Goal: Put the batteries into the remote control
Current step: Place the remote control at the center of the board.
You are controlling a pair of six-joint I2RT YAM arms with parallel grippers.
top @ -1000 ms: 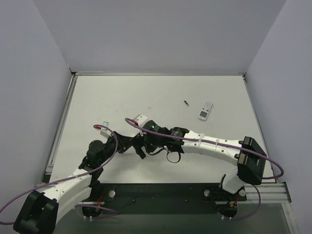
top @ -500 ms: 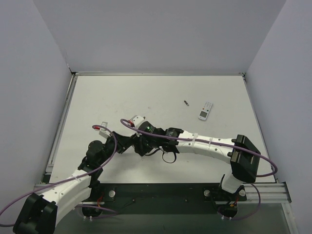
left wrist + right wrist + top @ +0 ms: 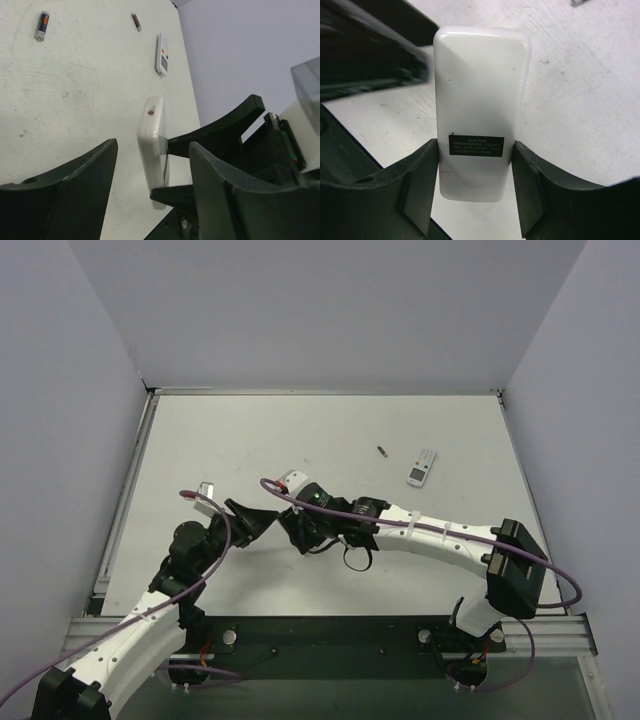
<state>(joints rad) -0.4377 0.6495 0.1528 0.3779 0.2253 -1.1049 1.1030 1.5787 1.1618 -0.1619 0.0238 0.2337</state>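
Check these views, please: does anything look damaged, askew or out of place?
Nothing looks damaged. The right gripper holds the remote control on its edge; two loose cells lie apart on the table.

The remote control (image 3: 480, 90) is a small white slab with rounded corners. Its plain back faces the right wrist camera, with a small dark label (image 3: 476, 145) near the gripped end. The right claw (image 3: 476, 152) clamps its two long sides and holds it over the table (image 3: 600, 75). From the left wrist it shows edge-on. One battery (image 3: 41, 25) — a tiny cylinder with a pale tip — lies on its side on the table, well apart from the remote control.
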